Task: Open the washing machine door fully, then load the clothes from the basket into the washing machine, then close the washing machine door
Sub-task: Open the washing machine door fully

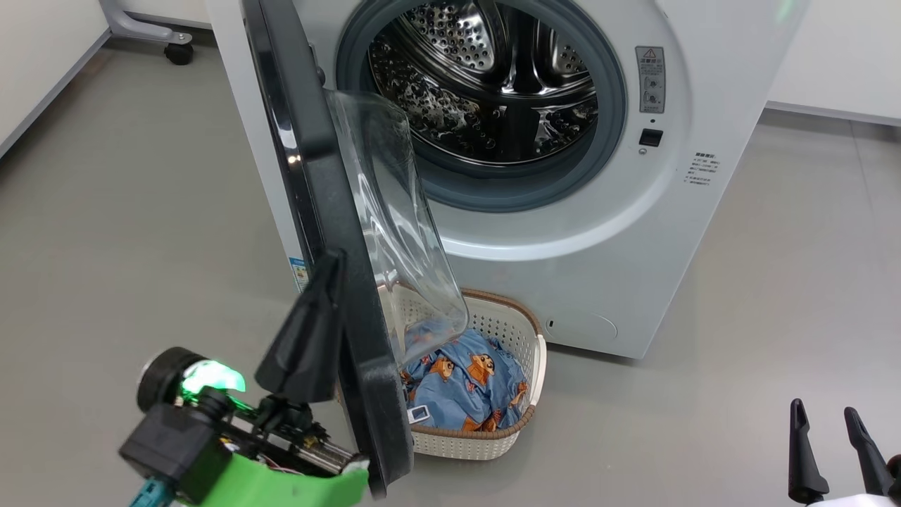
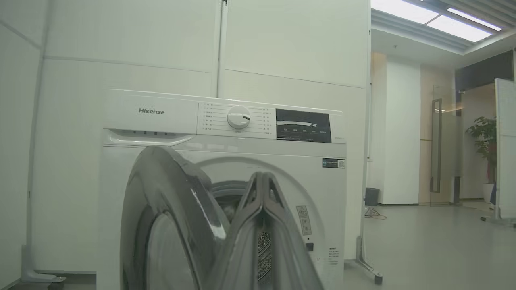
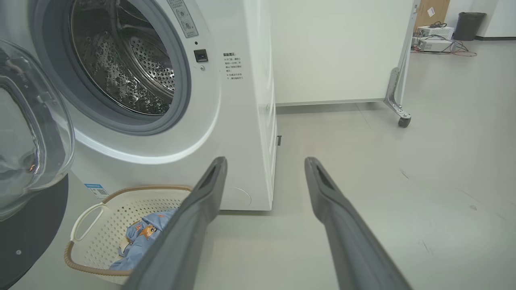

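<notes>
Head view: the washing machine door [image 1: 327,232] stands partly swung out from the left side of the washing machine [image 1: 605,232], nearly edge-on to me. Its clear glass bowl [image 1: 394,232] hangs above the basket [image 1: 486,440]. The basket sits on the grey floor [image 1: 141,211] just in front of the machine, below the round opening. The clothes [image 1: 464,384], blue with orange-brown figures, are heaped inside it. The steel drum [image 1: 493,84] is in plain sight behind the grey gasket.

My left jaws are pressed together with nothing between them. Their dark fingers [image 1: 310,338] are low down at the outer face of the door's black rim, though I cannot tell if they touch it. In the left wrist view the two fingers meet at the tip, with the door just to their left.

My right jaws are spread wide and hold nothing. They are at the lower right of the head view, well apart from the basket. In the right wrist view the basket lies beyond the left finger.
</notes>
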{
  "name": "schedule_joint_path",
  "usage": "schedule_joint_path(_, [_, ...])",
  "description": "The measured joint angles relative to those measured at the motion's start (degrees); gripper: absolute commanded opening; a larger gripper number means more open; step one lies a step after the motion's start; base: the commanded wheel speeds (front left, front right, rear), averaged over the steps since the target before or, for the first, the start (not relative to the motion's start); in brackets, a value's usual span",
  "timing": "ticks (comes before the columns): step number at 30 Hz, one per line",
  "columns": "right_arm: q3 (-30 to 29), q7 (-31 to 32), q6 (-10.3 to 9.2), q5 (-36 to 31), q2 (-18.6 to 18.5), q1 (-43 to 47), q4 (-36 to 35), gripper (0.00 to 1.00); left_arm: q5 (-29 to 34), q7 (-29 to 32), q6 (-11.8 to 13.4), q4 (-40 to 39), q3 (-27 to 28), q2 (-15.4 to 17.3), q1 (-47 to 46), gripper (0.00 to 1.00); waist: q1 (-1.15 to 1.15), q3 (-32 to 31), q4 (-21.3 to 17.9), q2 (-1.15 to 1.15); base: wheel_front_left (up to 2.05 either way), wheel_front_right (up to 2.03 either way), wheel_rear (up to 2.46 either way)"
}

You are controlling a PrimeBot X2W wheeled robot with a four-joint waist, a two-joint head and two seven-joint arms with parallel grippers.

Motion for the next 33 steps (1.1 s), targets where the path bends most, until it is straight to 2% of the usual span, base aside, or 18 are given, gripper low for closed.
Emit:
schedule_joint_path(4, [0.21,0.00,0.00,0.01,0.38,0.01,0.01,1.00,-2.44,2.54,0.00,-1.44,-5.38,2.64,0.99,0.00,0.00,-0.21,0.56,0.00,0.00,0.00,0.00])
schedule_joint_path(11, [0.26,0.00,0.00,0.02,0.65,0.04,0.00,1.00,-7.75,6.32,0.00,-3.10,-10.81,3.20,2.41,0.00,0.00,0.26,1.51,0.00,0.00,0.00,0.00])
schedule_joint_path(25, [1.21,0.00,0.00,0.01,0.65,0.03,0.20,1.00,-15.19,12.98,0.00,0.84,-11.87,2.66,6.17,0.00,0.00,1.45,1.90,0.00,0.00,0.00,0.00])
schedule_joint_path(33, [1.35,0.00,0.00,0.01,0.66,0.03,0.44,1.00,-15.56,16.57,0.00,2.19,-13.73,3.03,6.44,0.00,0.00,2.23,1.65,0.00,0.00,0.00,0.00])
